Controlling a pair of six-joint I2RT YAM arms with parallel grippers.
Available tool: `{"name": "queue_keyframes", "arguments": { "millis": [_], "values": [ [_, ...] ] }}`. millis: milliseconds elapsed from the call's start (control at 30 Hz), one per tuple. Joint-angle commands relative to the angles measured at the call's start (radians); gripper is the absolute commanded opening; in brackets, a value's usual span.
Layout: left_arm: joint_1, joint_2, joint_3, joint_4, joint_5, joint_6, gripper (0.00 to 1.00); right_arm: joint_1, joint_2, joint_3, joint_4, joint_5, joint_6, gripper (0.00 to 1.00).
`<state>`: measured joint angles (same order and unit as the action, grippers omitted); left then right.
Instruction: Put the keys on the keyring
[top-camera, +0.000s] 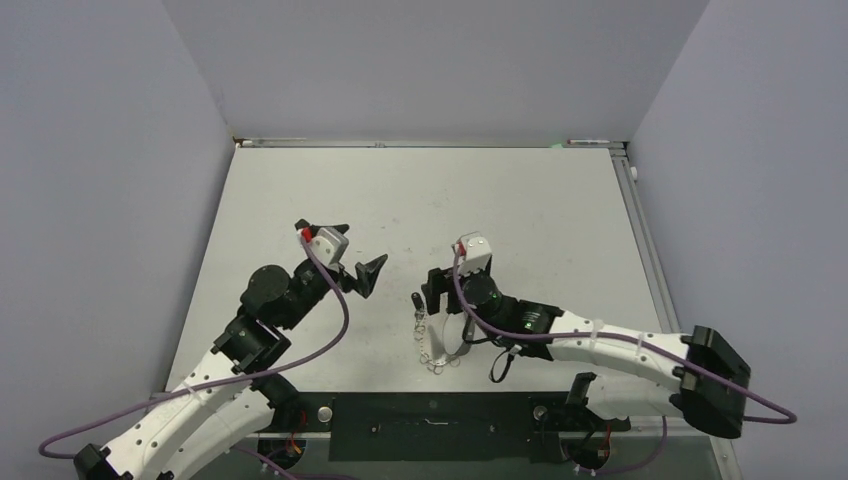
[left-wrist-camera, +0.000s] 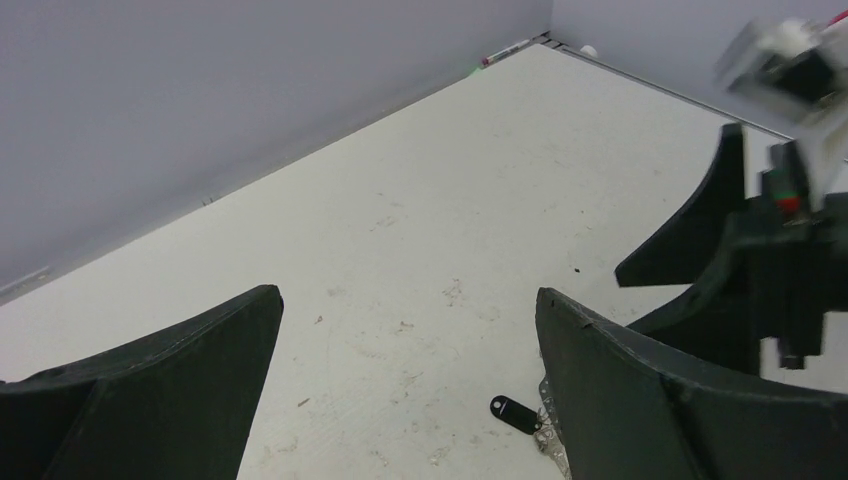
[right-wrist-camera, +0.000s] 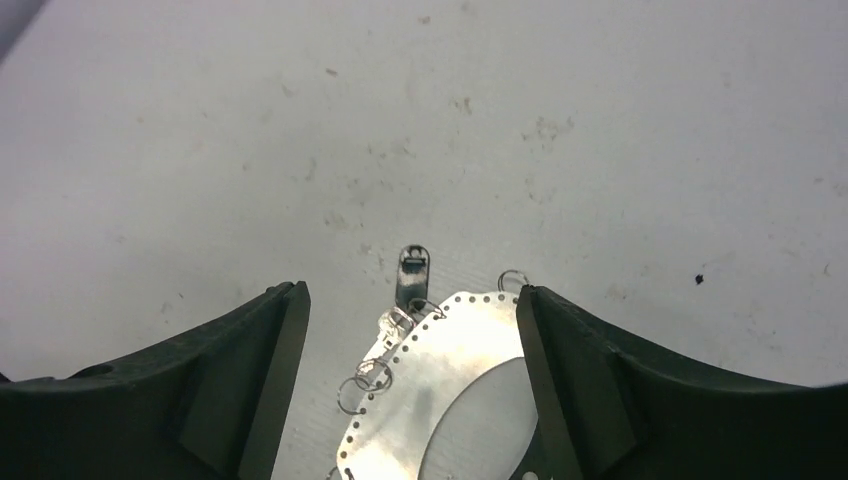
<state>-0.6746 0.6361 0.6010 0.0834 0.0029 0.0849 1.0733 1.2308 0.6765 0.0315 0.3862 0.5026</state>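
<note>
The keyring (right-wrist-camera: 455, 365) is a flat silver oval band with holes and small loops along its rim. It lies on the table between my right gripper's (right-wrist-camera: 410, 292) open fingers, and its right edge runs under the right finger (right-wrist-camera: 570, 370). The key (right-wrist-camera: 413, 272), black-headed, lies just beyond the ring's far rim and touches a small loop there. I cannot tell whether it is strung on. In the top view the key (top-camera: 417, 300) lies left of my right gripper (top-camera: 437, 290), with the keyring (top-camera: 437, 350) nearer me. My left gripper (left-wrist-camera: 407, 300) is open and empty above the table, with the key (left-wrist-camera: 514, 413) low beside its right finger.
Grey walls close in the white table (top-camera: 420, 200) on the left, back and right. My left gripper (top-camera: 350, 250) hovers left of the key. The right arm's purple cable loops over the keyring area. A black base plate (top-camera: 430, 425) runs along the near edge.
</note>
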Motion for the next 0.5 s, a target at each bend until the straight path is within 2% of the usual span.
{"name": "queue_keyframes", "arguments": {
  "millis": [0, 67, 167, 267, 400, 467],
  "values": [
    [0.001, 0.042, 0.056, -0.006, -0.135, -0.141, 0.96, 0.001, -0.18, -0.068, 0.072, 0.072, -0.008, 0.79],
    [0.001, 0.092, 0.105, -0.129, -0.187, -0.182, 0.96, 0.002, -0.245, -0.093, 0.062, 0.088, 0.002, 0.8],
    [0.0, 0.199, 0.208, -0.401, -0.285, -0.28, 0.96, 0.003, -0.342, -0.123, 0.036, 0.114, 0.008, 0.8],
    [0.001, 0.246, 0.266, -0.561, -0.316, -0.372, 0.96, 0.004, -0.435, -0.15, 0.013, 0.135, 0.011, 0.81],
    [-0.005, 0.182, 0.225, -0.518, -0.32, -0.517, 0.96, 0.003, -0.532, -0.177, -0.011, 0.163, 0.014, 0.81],
    [0.001, 0.117, 0.174, -0.479, -0.294, -0.513, 0.96, 0.004, -0.559, -0.191, -0.008, 0.168, 0.009, 0.81]
  ]
}}
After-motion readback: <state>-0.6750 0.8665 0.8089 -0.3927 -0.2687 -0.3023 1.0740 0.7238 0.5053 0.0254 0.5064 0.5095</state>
